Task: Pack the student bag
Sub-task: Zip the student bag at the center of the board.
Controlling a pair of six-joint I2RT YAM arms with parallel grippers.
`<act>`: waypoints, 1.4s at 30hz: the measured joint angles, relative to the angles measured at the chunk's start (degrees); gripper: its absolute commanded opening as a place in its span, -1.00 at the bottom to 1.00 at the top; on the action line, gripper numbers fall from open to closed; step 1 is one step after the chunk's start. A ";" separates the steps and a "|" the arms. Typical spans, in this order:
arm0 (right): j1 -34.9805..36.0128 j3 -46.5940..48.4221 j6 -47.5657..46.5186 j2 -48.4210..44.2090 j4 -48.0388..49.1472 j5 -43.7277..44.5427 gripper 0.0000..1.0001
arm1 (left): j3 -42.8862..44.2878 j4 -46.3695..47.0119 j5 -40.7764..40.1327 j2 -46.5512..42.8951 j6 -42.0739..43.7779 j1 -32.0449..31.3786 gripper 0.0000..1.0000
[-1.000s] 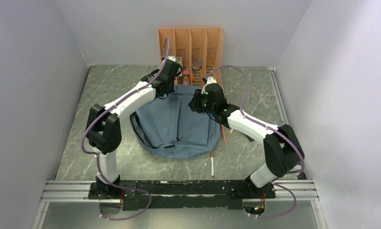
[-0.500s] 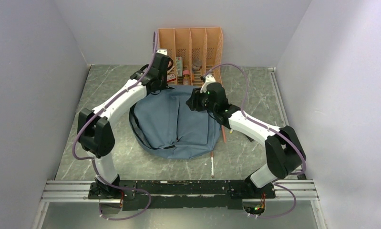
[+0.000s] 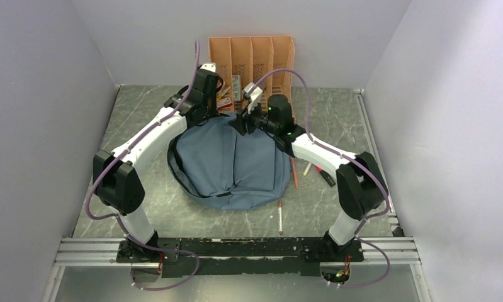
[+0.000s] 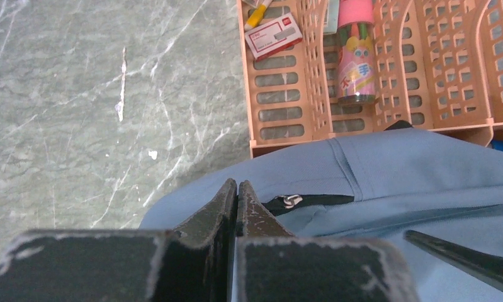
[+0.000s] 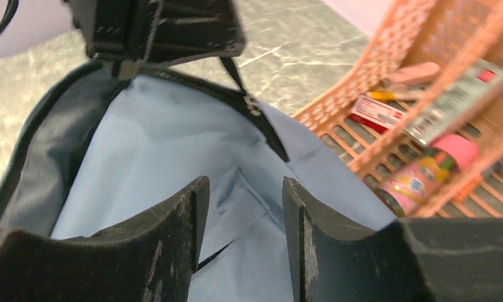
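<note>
The student bag, dusty blue with black trim, sits mid-table, its top held up toward the orange organizer. My left gripper is at the bag's top left corner. Its fingertips are pressed together on the bag's rim, beside the zip pull. From the right wrist, that rim rises to the left gripper and the blue lining shows inside the mouth. My right gripper hovers over that mouth, jaws open with only fabric below.
The organizer's slots hold a pink bottle, a red-and-white box and other small items. Right of the bag lie an orange pencil, a white pen and a dark marker. Grey walls enclose three sides.
My left arm has drawn back and left toward the organizer, pulling the bag's top edge along. My right gripper has swung left over the bag's top and opened wider.
</note>
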 measured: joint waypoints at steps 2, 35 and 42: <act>0.02 0.94 -4.26 2.16 -0.09 -4.94 0.07 | -0.57 0.00 0.02 -0.24 -0.04 0.09 -0.90; -2.01 23.26 -27.21 22.27 -9.46 -25.81 -0.89 | -3.13 -3.08 -3.56 -4.74 -1.62 0.92 -0.90; -2.32 21.64 -21.90 22.32 -5.95 -22.84 -1.00 | -10.14 -5.29 -6.40 -11.47 -4.11 1.22 -0.90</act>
